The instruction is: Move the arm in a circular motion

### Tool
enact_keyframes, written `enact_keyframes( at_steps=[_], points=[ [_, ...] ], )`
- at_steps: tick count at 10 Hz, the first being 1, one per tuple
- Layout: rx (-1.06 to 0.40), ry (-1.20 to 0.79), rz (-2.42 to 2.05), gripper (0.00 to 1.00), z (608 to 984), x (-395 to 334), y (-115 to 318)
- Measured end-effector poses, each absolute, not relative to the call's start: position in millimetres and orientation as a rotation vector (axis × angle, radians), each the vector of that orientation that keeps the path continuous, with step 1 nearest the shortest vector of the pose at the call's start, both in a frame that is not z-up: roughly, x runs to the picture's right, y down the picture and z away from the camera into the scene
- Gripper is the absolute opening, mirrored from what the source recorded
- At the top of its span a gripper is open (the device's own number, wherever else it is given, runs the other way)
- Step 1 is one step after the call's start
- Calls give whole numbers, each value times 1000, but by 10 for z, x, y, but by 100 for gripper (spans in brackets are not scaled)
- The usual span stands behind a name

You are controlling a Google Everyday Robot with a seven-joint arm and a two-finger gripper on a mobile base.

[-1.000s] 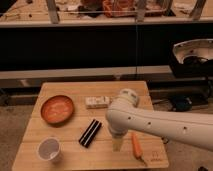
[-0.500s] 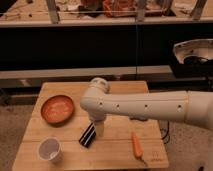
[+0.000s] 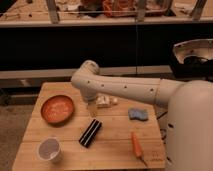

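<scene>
The arm (image 3: 135, 90) is large, glossy and white. It reaches from the lower right across the wooden table (image 3: 115, 150) to a bulbous joint (image 3: 86, 80) over the table's back middle. Its slim pale tip, the gripper (image 3: 93, 109), points down from that joint. The gripper hangs just right of an orange bowl (image 3: 57, 109) and above a black bar-shaped object (image 3: 90, 132). It holds nothing that I can see.
On the table are a white cup (image 3: 49, 149) at the front left, a carrot (image 3: 137, 145) at the front right, a blue sponge (image 3: 138, 114) and a small white bottle (image 3: 106, 101). Dark shelving stands behind, with a white round unit (image 3: 195, 55) at the right.
The arm has swept from the table's right front toward the left and back. Its joint now sits farther back, and the blue sponge is uncovered.
</scene>
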State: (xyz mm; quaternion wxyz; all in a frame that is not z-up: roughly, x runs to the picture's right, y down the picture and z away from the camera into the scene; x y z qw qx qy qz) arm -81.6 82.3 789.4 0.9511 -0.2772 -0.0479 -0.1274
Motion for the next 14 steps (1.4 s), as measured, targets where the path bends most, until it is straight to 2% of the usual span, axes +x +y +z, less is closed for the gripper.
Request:
enact_keyframes(
  at_steps=[2, 4, 10, 14],
  points=[
    [-532, -114, -298, 80, 8020, -903, 363],
    [-522, -110, -276, 80, 8045, -808, 170],
    [-530, -62, -77, 80, 8091, 465, 64],
    [-540, -15, 79, 80, 7975, 1545, 231]
  ],
)
